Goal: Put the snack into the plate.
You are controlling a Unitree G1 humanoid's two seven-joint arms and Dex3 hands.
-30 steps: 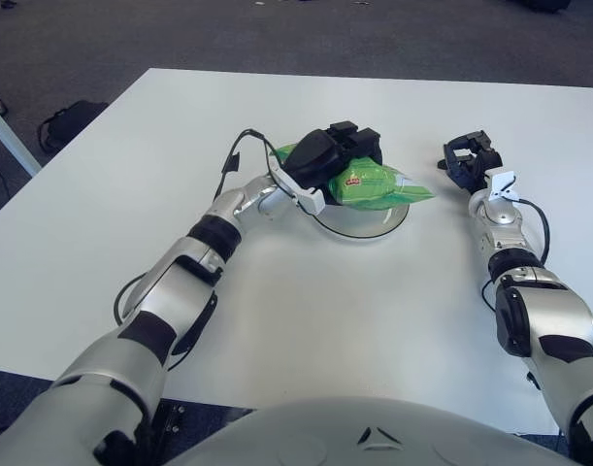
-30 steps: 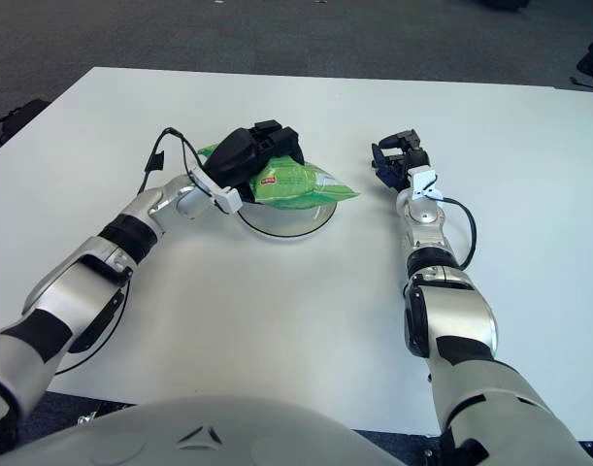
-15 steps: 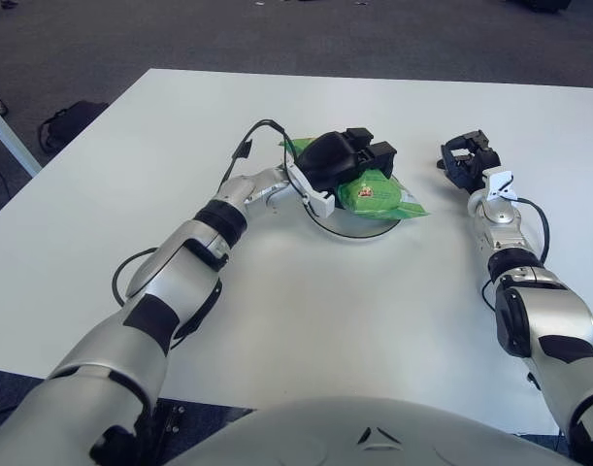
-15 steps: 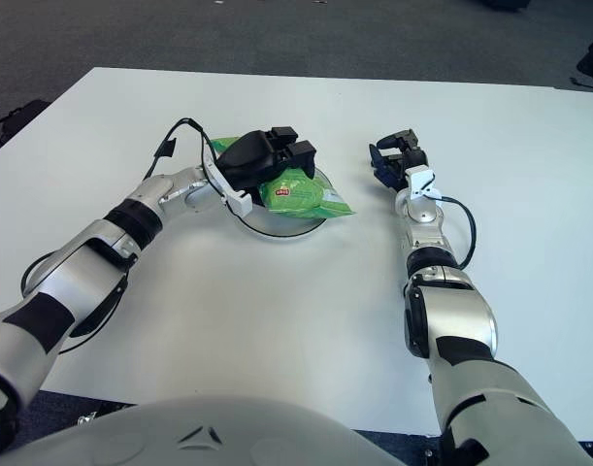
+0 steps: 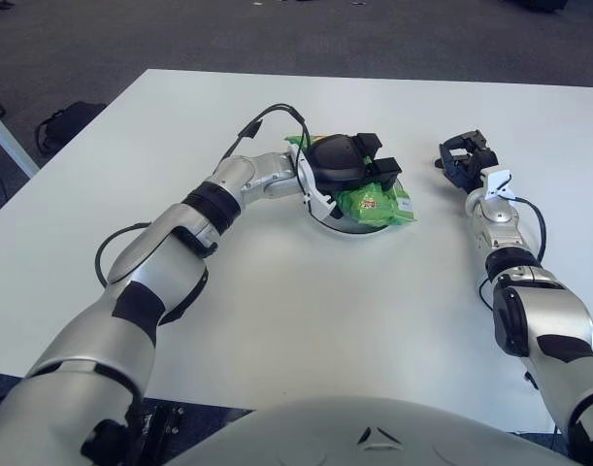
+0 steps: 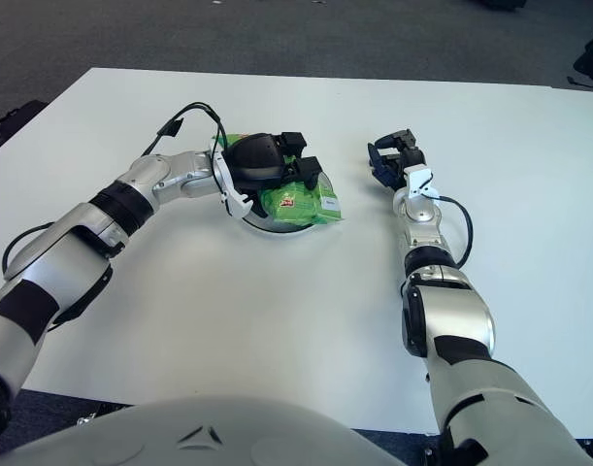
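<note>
A green snack bag [image 5: 376, 203] lies tilted on the white round plate [image 5: 325, 220] in the middle of the table, its right end hanging over the plate's rim. My left hand [image 5: 377, 171] is right over the plate with its black fingers curled onto the top of the bag. The palm hides the bag's far part and most of the plate. My right hand [image 5: 463, 159] shows to the right of the plate, a hand's width away, fingers loosely bent with nothing in them.
The white table [image 5: 306, 311] stretches wide around the plate. A black cable [image 5: 262, 121] loops up from my left wrist. On the dark floor beyond the table's left edge lies a black bag [image 5: 65, 121].
My left hand has swung further over the plate and lower, turning the snack bag from sticking out to the right to lying down on the plate. The right hand has stayed put.
</note>
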